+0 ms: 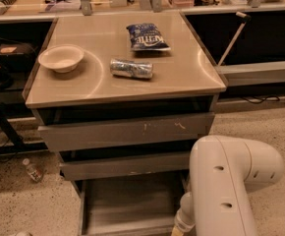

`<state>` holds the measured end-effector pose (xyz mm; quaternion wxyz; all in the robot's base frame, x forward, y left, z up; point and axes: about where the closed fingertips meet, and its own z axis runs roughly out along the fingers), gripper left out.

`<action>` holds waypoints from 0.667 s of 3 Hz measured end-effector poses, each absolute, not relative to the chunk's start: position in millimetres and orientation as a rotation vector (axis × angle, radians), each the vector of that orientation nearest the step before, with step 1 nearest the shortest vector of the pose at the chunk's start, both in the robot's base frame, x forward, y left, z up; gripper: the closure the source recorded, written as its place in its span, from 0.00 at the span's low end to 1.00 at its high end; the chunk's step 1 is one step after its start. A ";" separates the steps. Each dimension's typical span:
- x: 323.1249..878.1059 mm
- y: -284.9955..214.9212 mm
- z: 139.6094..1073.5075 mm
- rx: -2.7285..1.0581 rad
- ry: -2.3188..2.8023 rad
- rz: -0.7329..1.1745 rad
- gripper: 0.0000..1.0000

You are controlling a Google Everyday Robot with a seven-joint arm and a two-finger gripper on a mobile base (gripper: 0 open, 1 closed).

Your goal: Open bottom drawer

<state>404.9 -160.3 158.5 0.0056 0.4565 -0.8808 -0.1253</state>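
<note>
The bottom drawer [130, 200] is the lowest and narrowest of three grey drawers in the cabinet. It stands pulled out toward me, and its shallow grey tray is open to view. My white arm [231, 181] fills the lower right. Its wrist reaches down to the drawer's front right corner, where my gripper [178, 230] sits at the frame's bottom edge, mostly cut off.
The middle drawer [123, 165] and the wide scratched top drawer [128, 131] each stick out a little. On the cabinet top [186, 80] lie a white bowl [60, 58], a crushed can [131, 68] and a blue chip bag [147, 37]. A small bottle [33, 170] lies on the floor to the left.
</note>
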 end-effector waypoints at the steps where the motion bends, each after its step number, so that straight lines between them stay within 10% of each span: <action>1: 403.6 -160.7 158.4 1.427 -2.756 -0.392 1.00; 2: 393.3 -163.5 158.6 1.404 -2.751 -0.386 1.00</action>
